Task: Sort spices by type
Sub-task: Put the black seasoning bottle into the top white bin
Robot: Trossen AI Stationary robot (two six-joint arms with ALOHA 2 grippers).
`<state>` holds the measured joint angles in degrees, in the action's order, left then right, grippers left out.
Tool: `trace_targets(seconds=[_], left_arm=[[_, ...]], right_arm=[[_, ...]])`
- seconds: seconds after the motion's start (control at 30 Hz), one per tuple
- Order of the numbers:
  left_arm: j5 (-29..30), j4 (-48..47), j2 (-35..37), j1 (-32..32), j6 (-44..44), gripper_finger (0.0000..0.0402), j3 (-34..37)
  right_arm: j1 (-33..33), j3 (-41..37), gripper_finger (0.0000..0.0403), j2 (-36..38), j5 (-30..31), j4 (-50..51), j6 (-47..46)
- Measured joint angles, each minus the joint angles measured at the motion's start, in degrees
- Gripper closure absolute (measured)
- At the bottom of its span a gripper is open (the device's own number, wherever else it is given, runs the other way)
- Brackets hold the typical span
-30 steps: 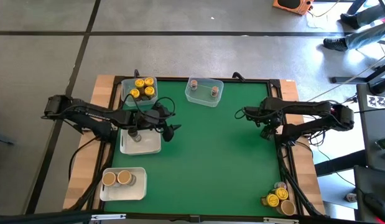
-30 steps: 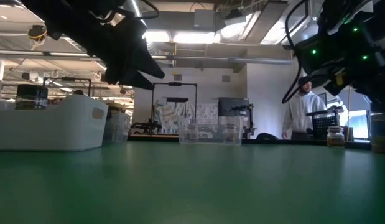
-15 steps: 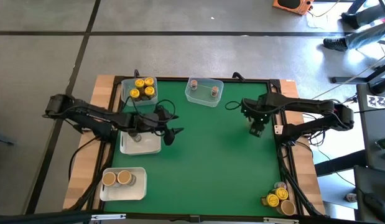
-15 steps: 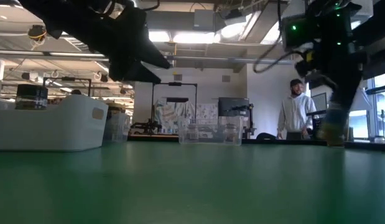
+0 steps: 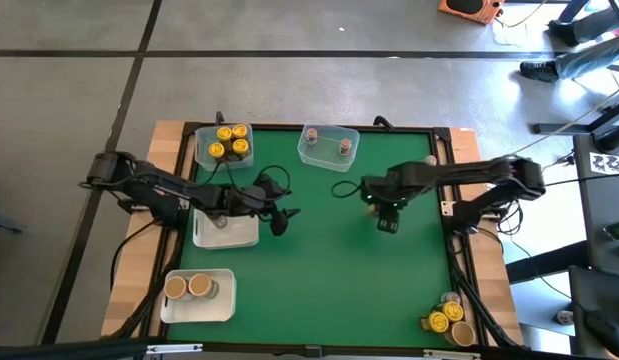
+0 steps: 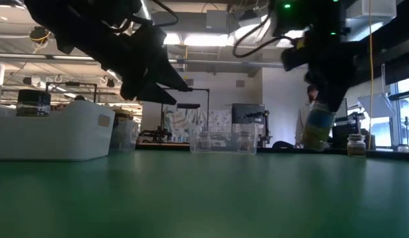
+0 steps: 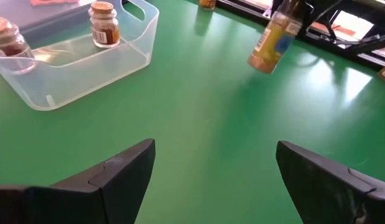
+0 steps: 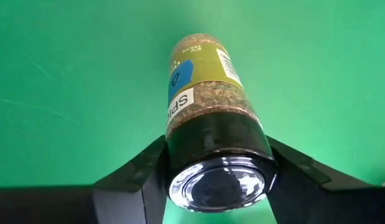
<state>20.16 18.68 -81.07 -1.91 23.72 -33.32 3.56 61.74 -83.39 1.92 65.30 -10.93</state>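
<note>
My right gripper [image 8: 211, 163] is clamped mid-table; my left gripper [image 7: 211, 180] hangs spread wide — apparently above the table.

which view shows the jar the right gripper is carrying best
The right wrist view: the dark-lidded jar fills it, clamped between the right gripper. The left wrist and low views show it small, hanging above the table; in the high view the gripper hides it.

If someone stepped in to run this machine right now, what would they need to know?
Right gripper: shut on a dark-lidded spice jar, held above mid-table.
Left gripper: open, empty, beside the white tray.
Sorted: yellow-lidded jars in one clear tub, two jars in the other clear tub, tan-lidded jars in the near tray.
Left: place the held jar; sort the cluster at the table's corner.
</note>
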Motion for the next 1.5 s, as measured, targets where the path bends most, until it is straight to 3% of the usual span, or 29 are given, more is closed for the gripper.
trace_targets(seconds=[0.37,0.63,0.87,1.23,1.37,1.5], left_arm=[[0.0,0.6,-1.1,-0.5,-2.5,0.007,0.0],[0.0,0.4,-1.1,-0.5,-3.1,0.007,0.0],[0.0,0.4,-1.1,-0.5,-3.1,0.007,0.0],[0.0,1.3,-1.1,-0.5,-5.1,0.007,-0.2],[0.0,3.9,-1.1,-0.5,-5.3,0.007,-0.2],[-0.9,4.1,-1.2,-0.5,-5.3,0.007,-2.2]], right_arm=[[-2.1,13.1,0.0189,-15.6,-1.6,2.4,2.2],[-2.0,14.1,0.0105,-17.1,-2.0,1.6,3.4],[-2.1,14.1,0.0075,-17.1,-2.0,1.8,3.7],[-2.1,18.0,0.0073,-14.7,0.2,11.1,-0.4],[-2.1,15.8,0.0073,-8.8,1.4,12.6,-2.7],[-2.8,8.8,0.0072,0.6,4.6,11.0,-7.3]])
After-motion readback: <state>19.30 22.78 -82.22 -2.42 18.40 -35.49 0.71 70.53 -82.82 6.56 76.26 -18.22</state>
